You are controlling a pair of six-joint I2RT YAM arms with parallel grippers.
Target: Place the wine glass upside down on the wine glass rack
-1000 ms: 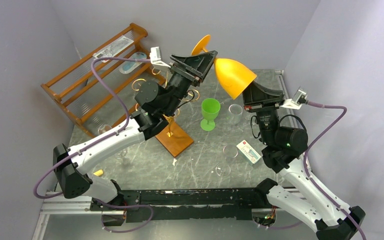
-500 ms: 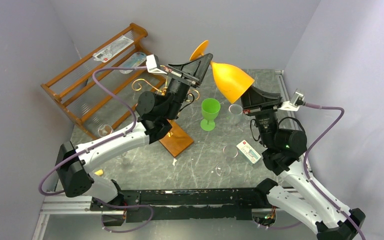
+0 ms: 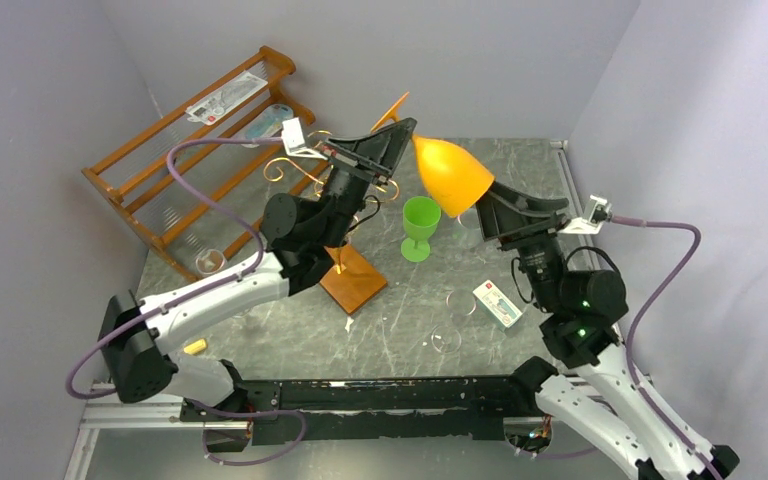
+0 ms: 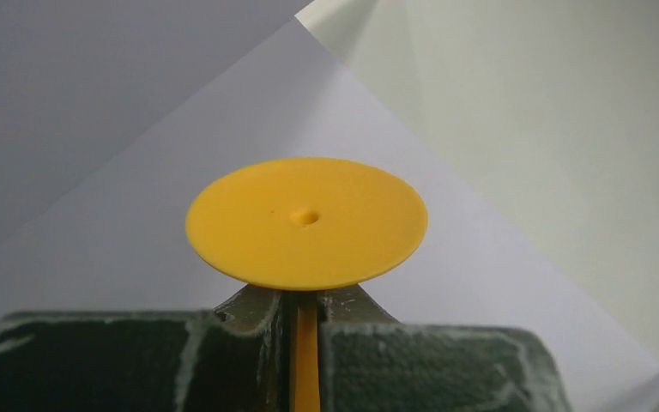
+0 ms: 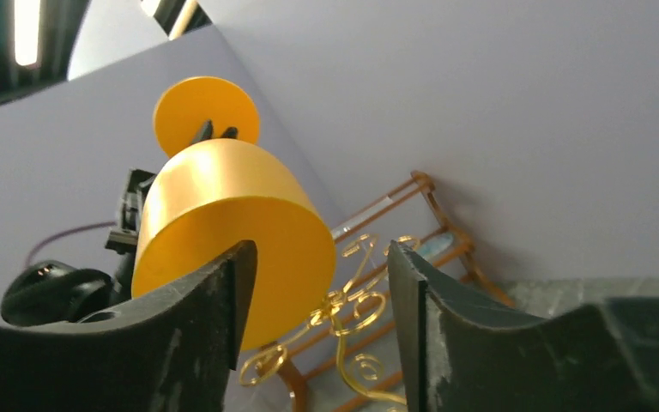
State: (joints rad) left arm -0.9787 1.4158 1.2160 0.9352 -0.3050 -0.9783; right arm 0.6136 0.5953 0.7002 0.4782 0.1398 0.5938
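The orange wine glass [image 3: 450,175] hangs in the air, tilted, bowl toward the right and foot [image 3: 392,108] toward the back. My left gripper [image 3: 400,130] is shut on its thin stem [image 4: 305,360], just below the round foot [image 4: 306,223]. My right gripper [image 3: 495,205] is open just below the bowl's rim; in the right wrist view the bowl [image 5: 223,223] sits ahead of the left finger [image 5: 214,300], with a wide gap to the other finger. The wine glass rack [image 3: 300,165], gold scroll arms on an orange-brown base [image 3: 353,278], stands under the left arm.
A green wine glass [image 3: 420,228] stands upright mid-table. Clear glasses [image 3: 470,225] [image 3: 460,302] [image 3: 446,340] lie to the right and another [image 3: 208,260] on the left. A small card box [image 3: 497,303] lies near the right arm. The stepped wooden shelf [image 3: 190,150] fills the back left.
The left gripper closed on the stem. The right gripper, earlier shut on the bowl's rim, has opened and let go.
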